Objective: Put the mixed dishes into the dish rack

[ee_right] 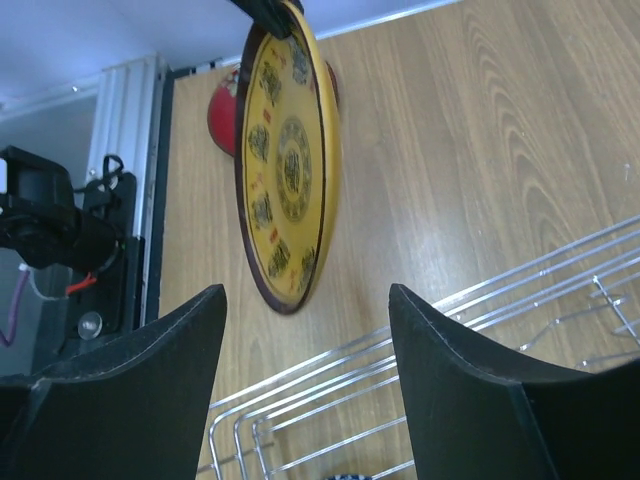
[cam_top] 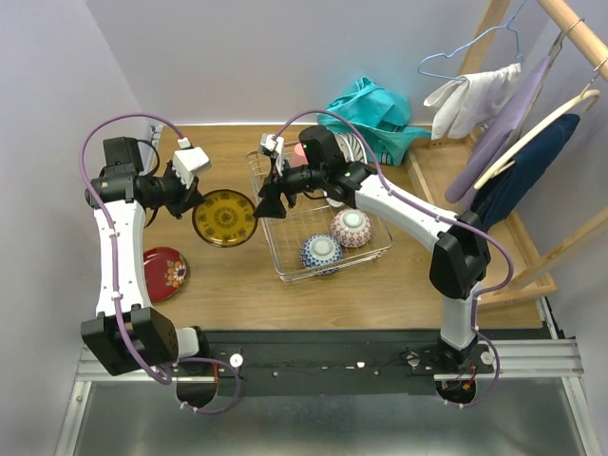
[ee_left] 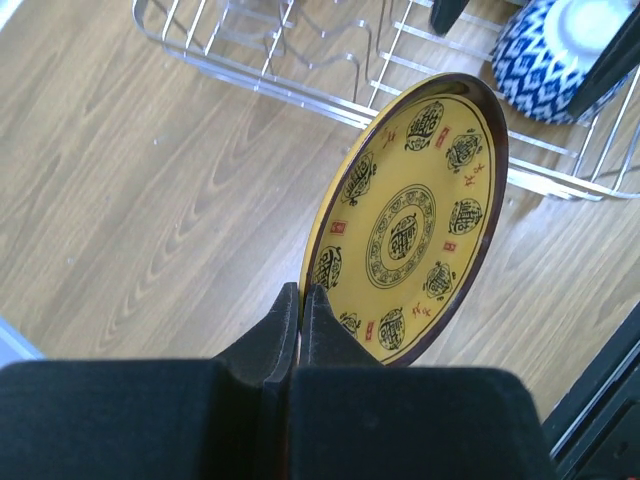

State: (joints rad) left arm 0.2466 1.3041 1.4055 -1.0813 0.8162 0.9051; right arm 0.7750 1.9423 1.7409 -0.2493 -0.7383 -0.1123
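Lit brightly and evenly from overhead. Softly shadowed beneath the gold saucer [cam_top: 225, 218] held above the table [cam_top: 237, 277]. Faintly glared along the dish rack [ee_left: 300, 85] wires. Blurred in near foreground of both wrist views.

L fingers [ee_left: 272, 335] pinched shut, R fingers [ee_right: 465, 370] spread wide (both mid-air).

The table [ee_left: 150, 200] is pale wood with a clear grain, and its finish looks smooth with a low sheen. The dish rack [ee_left: 300, 95] is bright silver metal wire that shines where the light hits it. The gold saucer [ee_left: 410, 230] looks lacquered and glossy, and the red saucer [cam_top: 163, 273] has the same gloss. The blue patterned bowl [cam_top: 321, 253] and the pink patterned bowl [cam_top: 351, 228] look like glazed ceramic. The teal cloth [cam_top: 370, 109] is soft and crumpled. The clothes frame [cam_top: 570, 24] is bare light wood.
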